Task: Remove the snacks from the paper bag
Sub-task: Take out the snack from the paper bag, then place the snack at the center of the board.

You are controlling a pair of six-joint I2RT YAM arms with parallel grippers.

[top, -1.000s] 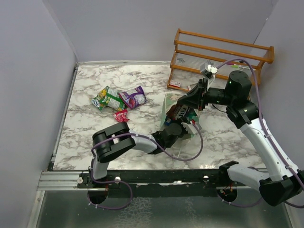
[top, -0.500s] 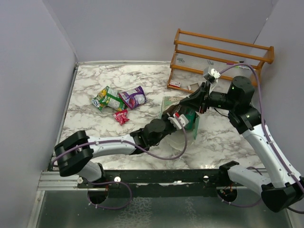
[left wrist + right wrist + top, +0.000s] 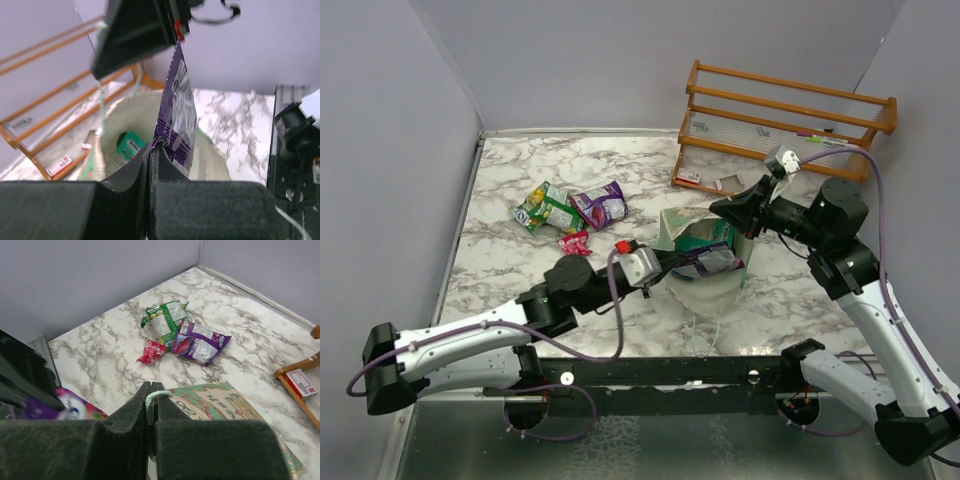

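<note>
The paper bag (image 3: 712, 285) stands open at mid-table, its printed side (image 3: 227, 407) facing up in the right wrist view. My right gripper (image 3: 732, 213) (image 3: 151, 386) is shut on the bag's mint-green top edge. At the bag's mouth my left gripper (image 3: 670, 263) (image 3: 150, 146) is shut on the corner of a purple snack packet (image 3: 708, 262) (image 3: 177, 107). A green packet (image 3: 129, 145) lies inside the bag. On the table to the left lie a green snack (image 3: 545, 207) (image 3: 165, 319), a purple one (image 3: 601, 203) (image 3: 202, 343) and a small red one (image 3: 575, 243) (image 3: 152, 351).
A wooden slatted rack (image 3: 790, 110) stands at the back right, behind the bag, with small white-and-red cards (image 3: 302, 382) at its foot. Grey walls close in the marble table (image 3: 510, 290) on three sides.
My left arm has risen, and its gripper has come out of the bag with the purple packet. My right gripper has shifted slightly right, still holding the bag's edge.
</note>
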